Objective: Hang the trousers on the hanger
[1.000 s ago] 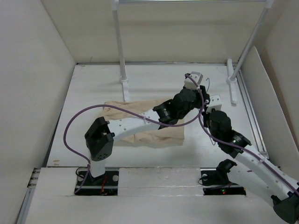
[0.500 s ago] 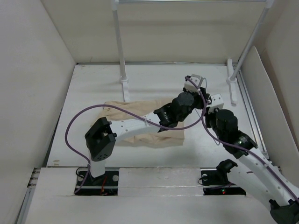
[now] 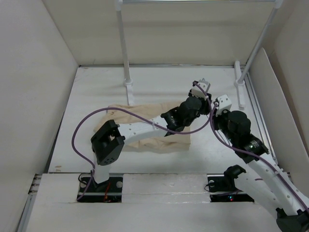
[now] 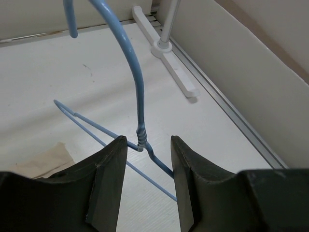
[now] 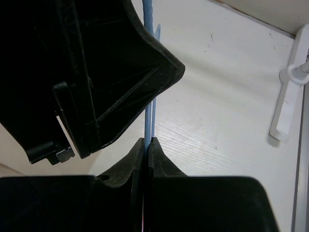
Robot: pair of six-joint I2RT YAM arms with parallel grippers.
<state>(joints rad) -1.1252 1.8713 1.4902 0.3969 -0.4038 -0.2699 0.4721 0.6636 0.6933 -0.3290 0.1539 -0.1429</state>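
The blue wire hanger (image 4: 140,126) stands with its hook up, just right of the trousers. My left gripper (image 4: 147,147) is open, and the hanger's twisted neck sits between its fingers (image 4: 107,180) without being clamped. My right gripper (image 5: 147,141) is shut on the hanger (image 5: 148,121) wire. In the top view the two grippers, left (image 3: 203,87) and right (image 3: 216,107), meet close together and hide most of the hanger. The beige trousers (image 3: 166,142) lie wrinkled on the table under my left arm. One corner of them shows in the left wrist view (image 4: 44,162).
A white rack stands at the back, with poles on the left (image 3: 124,43) and right (image 3: 256,48) and feet on the table (image 3: 240,92). White walls enclose the table. A leaning board (image 3: 270,96) and a floor rail lie close on the right.
The left gripper has moved slightly down, and the right gripper slightly up with the hanger. The left arm's elbow has moved right. The trousers have not moved.
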